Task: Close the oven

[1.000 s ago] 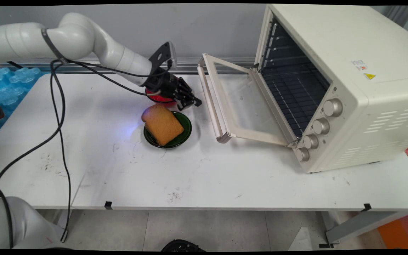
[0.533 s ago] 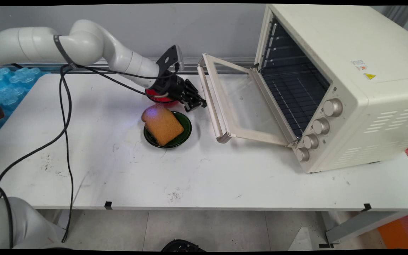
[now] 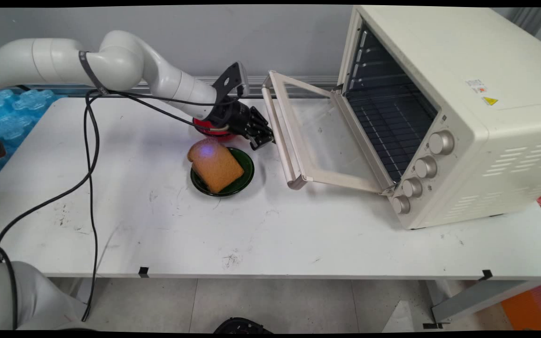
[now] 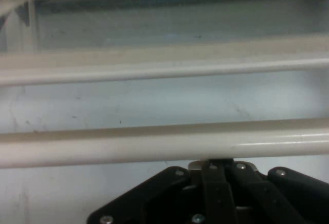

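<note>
My black gripper [image 3: 266, 139] is low over the table, shut, with nothing between its fingers. Its tips are right against the cream handle bar [image 3: 281, 141] of the open oven door [image 3: 327, 141]. In the hand view the shut gripper [image 4: 211, 165] meets the handle bar [image 4: 154, 144], which runs across the picture, with the door frame [image 4: 154, 67] and glass beyond it. A red bowl [image 3: 203, 126] sits under my wrist, mostly hidden. Just in front of the hand, a slice of toast [image 3: 216, 165] lies on a dark green plate [image 3: 248, 170].
The cream toaster oven [image 3: 463, 108] fills the right of the table, its door hanging down and open to the left and its racks showing. Black cables [image 3: 89, 155] hang from my arm on the left. Blue packaging [image 3: 7, 117] lies beyond the table's left edge.
My gripper has moved right, from above the red bowl and plate over to the oven door's handle. Toast, plate and door have stayed put.
</note>
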Motion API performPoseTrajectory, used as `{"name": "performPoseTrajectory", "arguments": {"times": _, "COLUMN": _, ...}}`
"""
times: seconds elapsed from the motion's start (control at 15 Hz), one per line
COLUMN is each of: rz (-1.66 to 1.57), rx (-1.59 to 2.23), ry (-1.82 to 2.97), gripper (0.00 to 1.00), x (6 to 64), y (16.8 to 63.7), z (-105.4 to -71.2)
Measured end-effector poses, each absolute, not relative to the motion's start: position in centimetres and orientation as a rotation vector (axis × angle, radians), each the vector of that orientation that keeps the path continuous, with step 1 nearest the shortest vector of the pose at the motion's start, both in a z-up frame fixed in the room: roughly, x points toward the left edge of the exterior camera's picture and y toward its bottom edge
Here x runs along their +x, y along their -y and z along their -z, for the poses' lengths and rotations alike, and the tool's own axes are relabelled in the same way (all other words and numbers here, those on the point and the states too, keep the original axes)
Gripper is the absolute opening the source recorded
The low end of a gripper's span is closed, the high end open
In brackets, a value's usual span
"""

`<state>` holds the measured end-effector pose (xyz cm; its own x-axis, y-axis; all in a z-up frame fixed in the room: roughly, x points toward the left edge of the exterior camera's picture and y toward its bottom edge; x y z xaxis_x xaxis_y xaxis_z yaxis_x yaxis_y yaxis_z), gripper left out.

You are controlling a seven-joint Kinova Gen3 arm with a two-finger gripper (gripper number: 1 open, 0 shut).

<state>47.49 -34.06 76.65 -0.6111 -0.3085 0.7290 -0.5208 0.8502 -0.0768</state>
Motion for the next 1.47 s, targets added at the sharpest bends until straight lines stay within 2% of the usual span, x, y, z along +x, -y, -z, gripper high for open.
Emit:
{"name": "performPoseTrajectory", "arguments": {"times": 0.53, "rz": -0.378, "rx": 0.602, "ry": 2.263, "gripper": 0.0, "x": 47.3, "y": 33.8, "z": -77.6}}
{"name": "performPoseTrajectory", "arguments": {"times": 1.47, "rz": -0.398, "rx": 0.567, "ry": 2.227, "gripper": 0.0, "x": 46.0, "y": 33.8, "z": -81.5}}
